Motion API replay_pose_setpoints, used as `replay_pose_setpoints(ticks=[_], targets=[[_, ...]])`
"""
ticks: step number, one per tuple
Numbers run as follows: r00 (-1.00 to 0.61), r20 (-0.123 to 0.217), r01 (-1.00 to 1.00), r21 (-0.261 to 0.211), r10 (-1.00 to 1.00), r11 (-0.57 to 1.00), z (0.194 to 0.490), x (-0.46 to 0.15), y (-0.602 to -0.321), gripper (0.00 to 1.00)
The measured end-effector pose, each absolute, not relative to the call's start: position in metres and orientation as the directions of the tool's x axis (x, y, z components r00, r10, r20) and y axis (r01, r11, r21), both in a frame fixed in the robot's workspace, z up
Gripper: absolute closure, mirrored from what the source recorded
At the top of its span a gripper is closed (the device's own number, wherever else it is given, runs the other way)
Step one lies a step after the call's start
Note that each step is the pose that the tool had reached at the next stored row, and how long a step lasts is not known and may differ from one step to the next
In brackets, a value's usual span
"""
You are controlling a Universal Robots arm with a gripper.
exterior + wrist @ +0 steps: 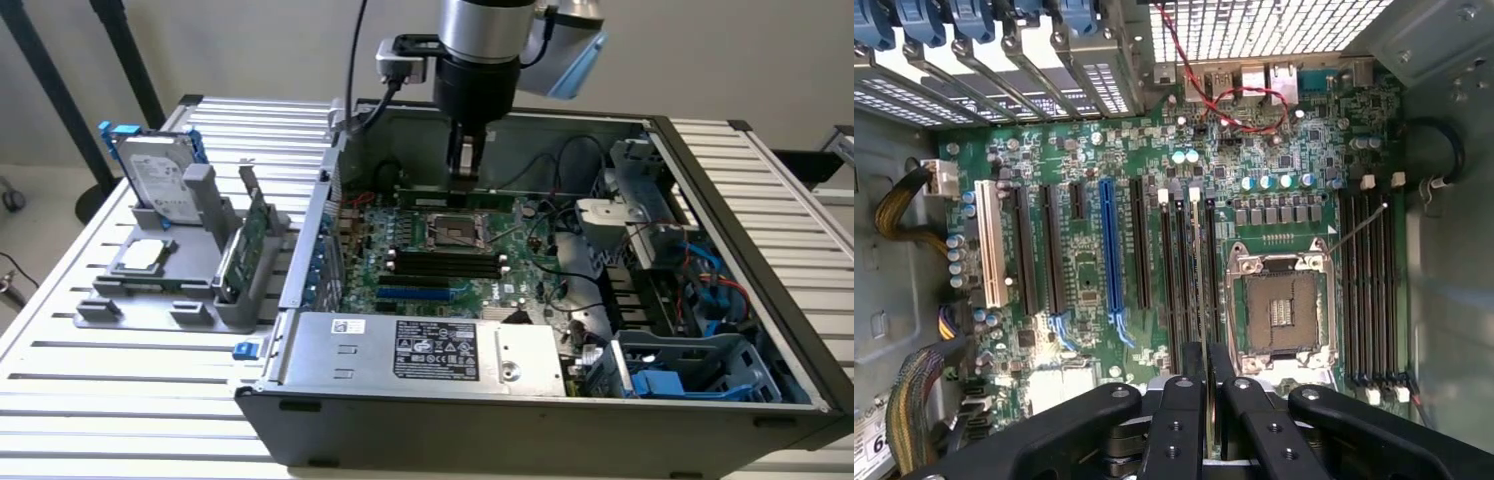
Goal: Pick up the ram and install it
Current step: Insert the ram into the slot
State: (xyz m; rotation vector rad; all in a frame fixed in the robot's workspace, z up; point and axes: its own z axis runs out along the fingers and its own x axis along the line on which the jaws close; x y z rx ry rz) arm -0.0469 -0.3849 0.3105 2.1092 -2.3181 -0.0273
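While the arm reaches down into the open computer case (534, 430), the gripper (463, 180) has its fingers pinched almost together on the top edge of the ram (427, 196), a narrow green stick held level and lengthwise across the exterior view. Seen there, the ram sits at 12 o'clock of the empty processor socket (458, 230), just beside it, while a bank of black slots (441, 263) lies at 6 o'clock of that socket. The stick is not yet seated in a slot but hangs just above the motherboard (367, 275). From the wrist view, the two black fingers (1182, 420) stand nearly touching, with only a thin gap between them, over the slots that run between the processor socket and the blue expansion slot (1109, 260). Outside the case, at 9 o'clock of it, a grey stand (140, 295) carries a hard drive (158, 175), a green card (250, 250) and a silver processor chip (144, 255).
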Motion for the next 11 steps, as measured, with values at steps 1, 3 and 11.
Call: replay_pose_setpoints(ticks=[1, 3, 11], targets=[[-0.094, -0.006, -0.995, 0.018, -0.996, 0.094, 0.309, -0.047, -0.385, 0.86], [-0.095, -0.006, -0.995, 0.018, -0.995, 0.095, 0.305, -0.047, -0.385, 0.86], [-0.098, -0.006, -0.995, 0.018, -0.995, 0.098, 0.290, -0.050, -0.385, 0.86]])
